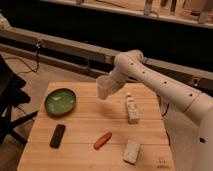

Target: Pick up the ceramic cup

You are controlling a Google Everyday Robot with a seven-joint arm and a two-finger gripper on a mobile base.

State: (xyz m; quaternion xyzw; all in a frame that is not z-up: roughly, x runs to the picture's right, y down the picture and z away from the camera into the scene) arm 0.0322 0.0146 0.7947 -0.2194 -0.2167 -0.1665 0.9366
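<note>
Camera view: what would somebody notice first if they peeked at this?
First, the big white arm bending in from the right, with the cup raised above the table's far edge at its gripper. Next, the green plate on the table's left side. Then the orange-red stick lying near the front middle.

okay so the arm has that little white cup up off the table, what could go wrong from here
The small white ceramic cup hangs above the wooden table at the pincer, gripped near one side, so it might tilt or slip out. If it drops, it could hit bare wood and crack, or roll toward the round green plate. Swinging right might bump the white rectangular bottle.
</note>
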